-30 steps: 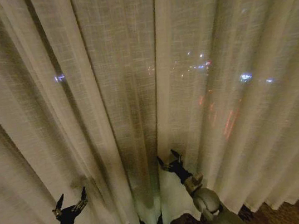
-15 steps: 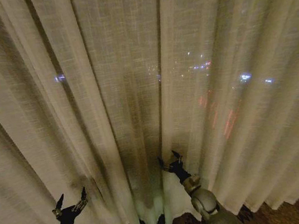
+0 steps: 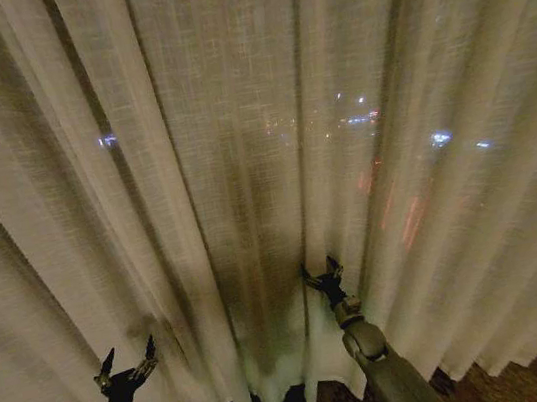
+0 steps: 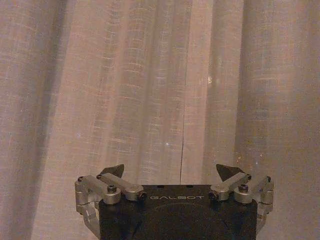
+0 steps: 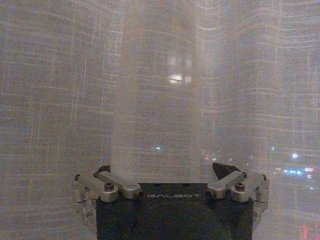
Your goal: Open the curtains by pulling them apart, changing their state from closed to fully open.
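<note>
Curtains (image 3: 243,164): sheer, light, limp; likely bunching easily. Right gripper (image 3: 322,274) is reaching, spread, empty, at centre fold, the likeliest hold. Left gripper (image 3: 126,365) is hovering, spread, empty.

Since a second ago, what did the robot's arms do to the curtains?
The right gripper slid toward the robot's right along the curtains, and the fold beside it shifted that way too. Its fingers are open, holding nothing. The left gripper stayed low on the left, open, and the curtains are still closed.
</note>
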